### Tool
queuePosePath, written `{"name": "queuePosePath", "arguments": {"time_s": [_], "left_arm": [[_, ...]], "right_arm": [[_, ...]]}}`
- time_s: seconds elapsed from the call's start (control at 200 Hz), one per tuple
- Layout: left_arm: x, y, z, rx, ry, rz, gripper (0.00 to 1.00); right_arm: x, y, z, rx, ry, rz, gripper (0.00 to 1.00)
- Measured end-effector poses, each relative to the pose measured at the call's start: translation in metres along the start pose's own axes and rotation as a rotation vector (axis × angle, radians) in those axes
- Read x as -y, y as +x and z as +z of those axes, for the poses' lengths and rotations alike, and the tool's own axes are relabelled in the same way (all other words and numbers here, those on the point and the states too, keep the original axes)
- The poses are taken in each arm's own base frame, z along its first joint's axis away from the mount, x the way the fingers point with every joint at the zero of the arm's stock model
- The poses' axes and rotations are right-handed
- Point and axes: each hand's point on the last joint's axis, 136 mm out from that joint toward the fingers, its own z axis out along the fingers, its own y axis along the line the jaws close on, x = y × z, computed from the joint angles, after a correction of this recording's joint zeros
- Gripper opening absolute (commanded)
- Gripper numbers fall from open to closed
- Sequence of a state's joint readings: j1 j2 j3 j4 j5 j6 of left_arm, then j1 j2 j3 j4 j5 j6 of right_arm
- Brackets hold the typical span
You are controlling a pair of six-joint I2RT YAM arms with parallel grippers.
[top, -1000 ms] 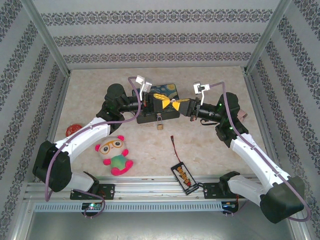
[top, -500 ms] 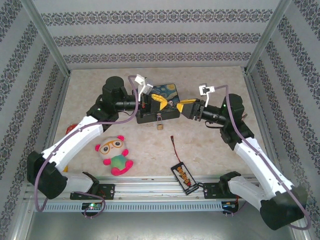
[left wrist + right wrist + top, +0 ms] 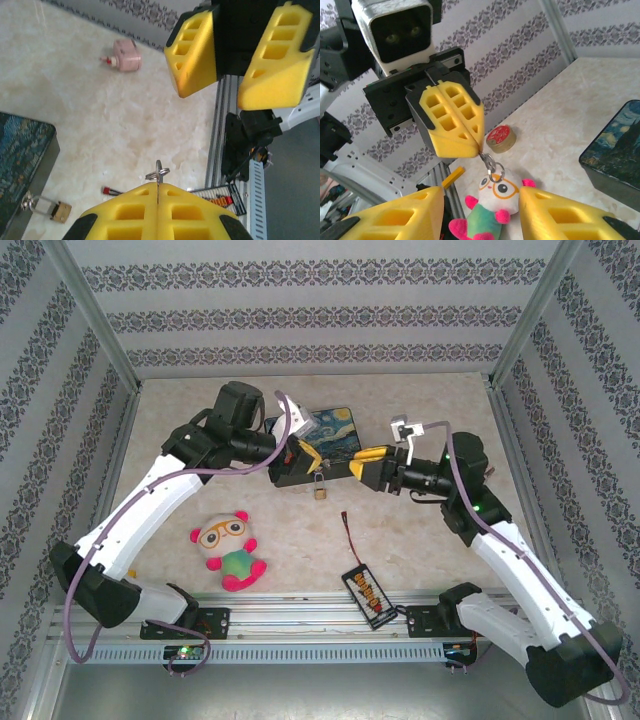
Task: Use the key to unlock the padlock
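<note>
The key is a thin silvery blade with a ring, pinched between the yellow pads of my left gripper, which is shut on it. Its ring end hangs from the left gripper in the right wrist view. My right gripper faces the left gripper across a small gap. It is open, with nothing between its fingers. The brass padlock hangs closed from the clasp of the painted tin box, below both grippers. The padlock also appears in the left wrist view.
A plush toy lies at the front left. A red-and-black wire leads to a connector board at the front edge. A round red-lidded tin sits near the left wall, and a small pink object near the right wall.
A second ago both grippers met over the box, with the right one shut. The right gripper has opened; the left still holds the key.
</note>
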State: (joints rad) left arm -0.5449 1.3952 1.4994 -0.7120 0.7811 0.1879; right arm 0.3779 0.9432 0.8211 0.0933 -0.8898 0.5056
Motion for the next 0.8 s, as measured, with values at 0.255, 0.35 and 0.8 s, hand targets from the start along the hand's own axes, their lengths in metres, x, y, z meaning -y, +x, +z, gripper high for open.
{"name": "queuePosePath", "arguments": {"time_s": [0.255,0.35,0.8], "left_arm": [[0.002,-0.003,-0.003,-0.014,-0.005,0.009,0.00],[0.002,-0.003,-0.003,-0.016,-0.005,0.011,0.00],[0.003,-0.001,-0.003,-0.025,-0.002,0.016,0.00]], "right_arm": [[0.007,0.015,0.025,-0.070,-0.045,0.042,0.37],[0.008,0.017,0.032,-0.083,-0.061,0.049,0.32],[0.007,0.006,0.045,-0.084,-0.104,0.033,0.28]]}}
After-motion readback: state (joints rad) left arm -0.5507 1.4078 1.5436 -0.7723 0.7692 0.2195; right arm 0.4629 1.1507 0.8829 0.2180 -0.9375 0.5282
